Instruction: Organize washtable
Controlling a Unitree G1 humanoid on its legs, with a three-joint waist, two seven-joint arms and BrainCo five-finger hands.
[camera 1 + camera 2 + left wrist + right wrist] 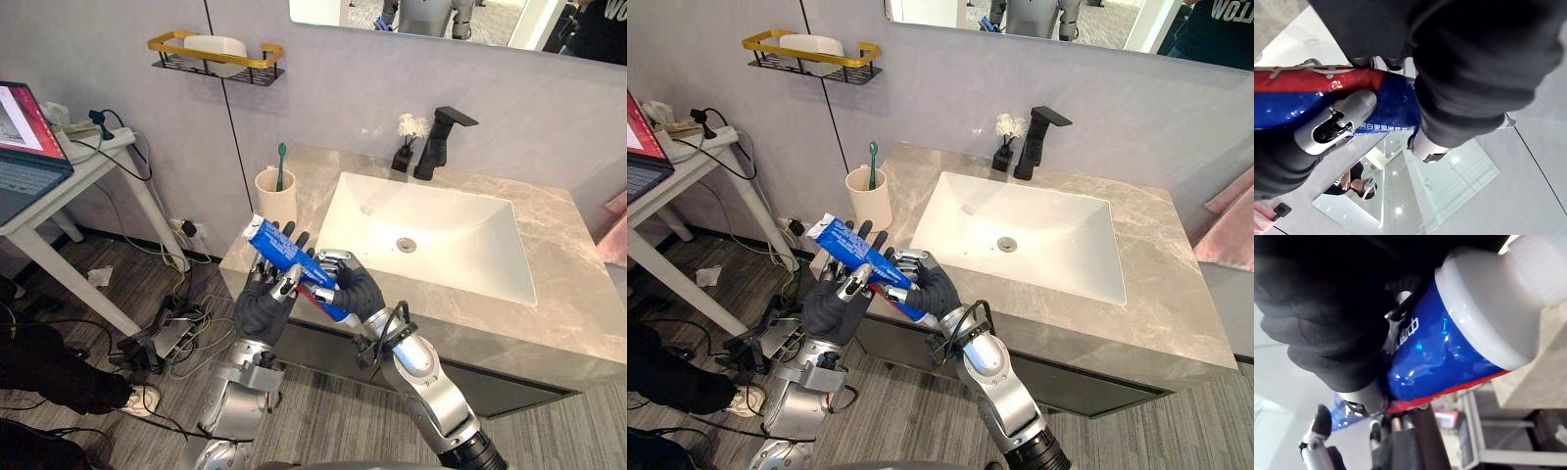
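A blue and red toothpaste tube (284, 253) is held in the air in front of the left front corner of the marble washtable (568, 294). My left hand (263, 308) is under its flat end, thumb (1337, 122) pressed on the tube (1327, 98) and fingers up behind it. My right hand (358, 291) is curled round the lower end, by the white cap (1488, 308). On the counter's left corner stands a beige cup (275, 196) with a green toothbrush (281, 162) in it.
A white sink basin (490, 220) fills the counter's middle, with a black faucet (436, 142) and a small flower vase (407, 147) behind it. A wall shelf (216, 54) hangs above left. A side table (93, 162) with a laptop stands left; cables lie on the floor.
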